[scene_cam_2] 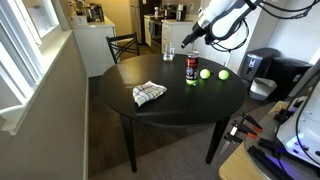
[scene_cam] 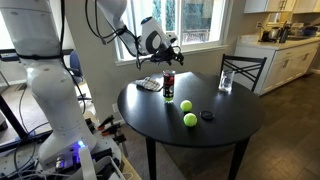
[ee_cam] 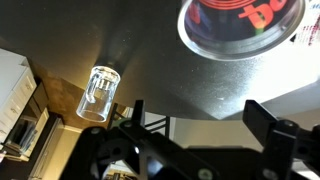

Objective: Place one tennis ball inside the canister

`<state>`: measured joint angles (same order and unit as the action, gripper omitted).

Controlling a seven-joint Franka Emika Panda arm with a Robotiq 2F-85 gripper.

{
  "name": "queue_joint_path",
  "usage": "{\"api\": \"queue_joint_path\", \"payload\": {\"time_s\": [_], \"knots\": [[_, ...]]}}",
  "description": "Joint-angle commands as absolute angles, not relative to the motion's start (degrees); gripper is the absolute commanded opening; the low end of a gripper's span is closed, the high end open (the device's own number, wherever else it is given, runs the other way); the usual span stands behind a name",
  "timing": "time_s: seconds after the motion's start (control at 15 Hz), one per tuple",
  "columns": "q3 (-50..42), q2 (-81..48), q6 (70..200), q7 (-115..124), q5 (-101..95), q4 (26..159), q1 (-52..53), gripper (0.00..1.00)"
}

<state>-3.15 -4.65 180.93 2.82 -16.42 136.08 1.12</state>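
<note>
While the hand (scene_cam: 172, 52) hangs spread apart above the slim clear canister (scene_cam: 168, 85), 2 fuzzy tennis balls (scene_cam: 186, 104) (scene_cam: 190, 120) lie nearby.

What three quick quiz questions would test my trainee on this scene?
1. How many balls lie on the table?
2. True or false: the gripper holds a ball.
3. Fill in: the ___ stands nearest the chair.
Key: 1. two. 2. false, it is open and empty. 3. glass.
</note>
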Motion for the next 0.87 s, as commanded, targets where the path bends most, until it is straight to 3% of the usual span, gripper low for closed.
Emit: {"api": "queue_joint_path", "payload": {"time_s": [0.0,0.8], "knots": [[-4.05,-4.17,181.83,4.26,-17.56,136.65,1.68,1.00],[-5.34,-4.58,181.35,3.70,-17.59,135.51,1.44,1.00]]}}
